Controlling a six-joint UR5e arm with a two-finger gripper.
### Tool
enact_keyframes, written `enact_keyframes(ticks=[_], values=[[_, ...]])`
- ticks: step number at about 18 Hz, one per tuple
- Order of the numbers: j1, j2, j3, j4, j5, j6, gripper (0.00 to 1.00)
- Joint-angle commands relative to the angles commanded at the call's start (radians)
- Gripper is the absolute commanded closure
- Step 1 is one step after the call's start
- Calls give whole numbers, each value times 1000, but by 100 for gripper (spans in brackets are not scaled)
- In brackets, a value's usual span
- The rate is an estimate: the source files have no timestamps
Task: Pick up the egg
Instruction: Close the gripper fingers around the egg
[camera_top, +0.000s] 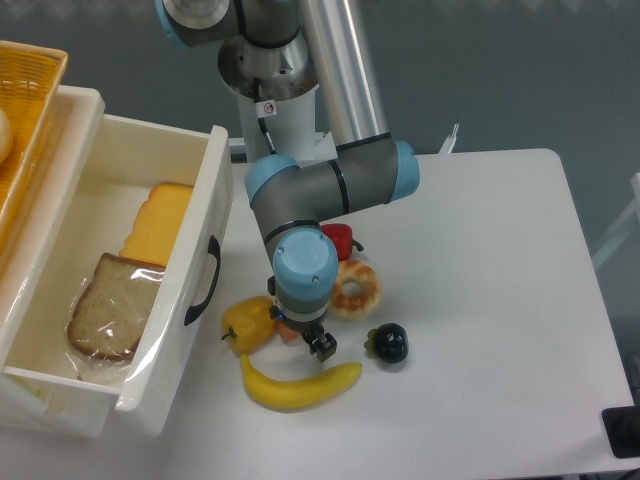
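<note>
From where I stand, the gripper is right down at the table, and the blue wrist above it covers most of the fingers. Only one dark fingertip pokes out below the wrist, so I cannot tell how wide the jaws stand or whether they have closed on anything.

The egg shows as just a sliver of pinkish-orange at the left edge of the gripper, tucked under the wrist and seemingly still resting on the tabletop. It sits just beside the yellow pepper on its left, with the banana curving close below.

Further out, the glazed donut lies just to the right of the wrist, a red tomato-like item peeks out behind it, and a dark round fruit rests near the banana's right tip. To the left stands the open white drawer with bread and cheese slices inside.

My judgement is that the approach is done and the grasp is being made or about to be; the lift is all still ahead, since nothing looks raised off the surface.
</note>
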Motion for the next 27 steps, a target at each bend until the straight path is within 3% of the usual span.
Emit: enact_keyframes(ticks=[12,15,18,25,27], values=[[2,2,-20,0,2,2,11],[2,2,-20,-2,2,-2,32],[2,2,-18,0,2,-3,41],[6,2,-15,-2,2,-5,72],[8,3,-14,-2,2,-5,76]])
